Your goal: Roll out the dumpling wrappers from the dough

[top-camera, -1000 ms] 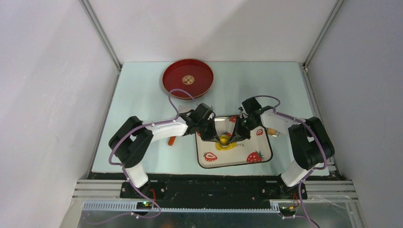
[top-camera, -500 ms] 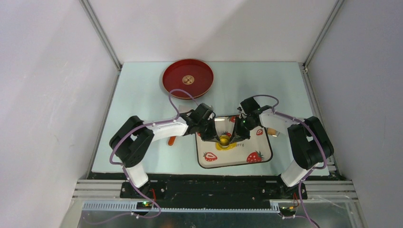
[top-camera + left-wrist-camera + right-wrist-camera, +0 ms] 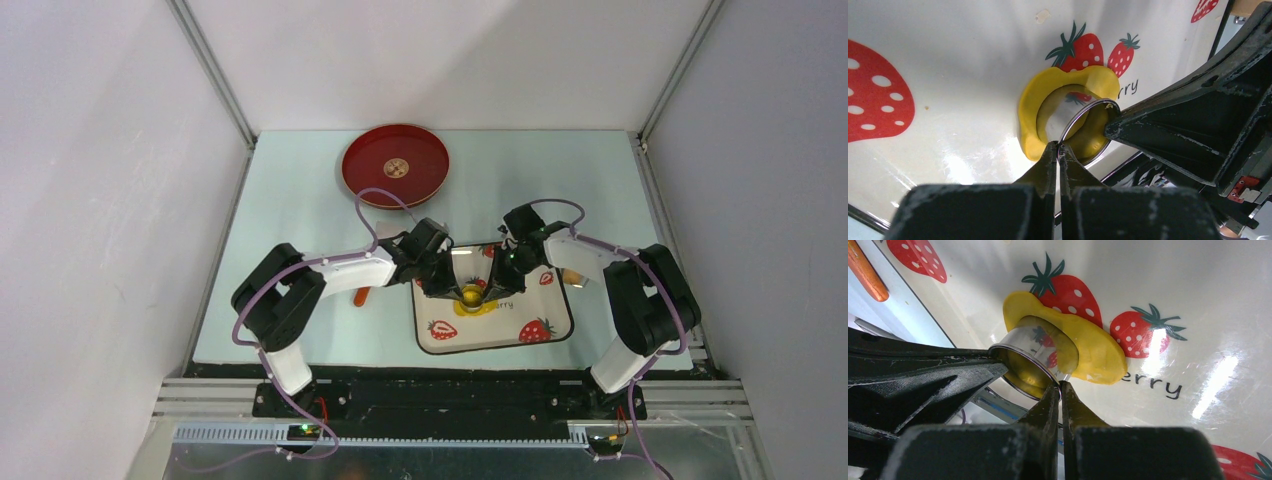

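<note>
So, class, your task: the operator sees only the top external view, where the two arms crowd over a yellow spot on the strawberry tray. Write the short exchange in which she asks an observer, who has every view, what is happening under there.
Operator: From above I only get a yellowish blob between the arms. What is it?
Observer: The left wrist view shows a metal ring cutter sitting on the flattened dough, which spreads out past the cutter's far side.
Operator: Are the pincers open, ready to grab?
Observer: No. The left pincer and the right pincer are both shut, each with its tips against the cutter's rim, on opposite sides.
</note>
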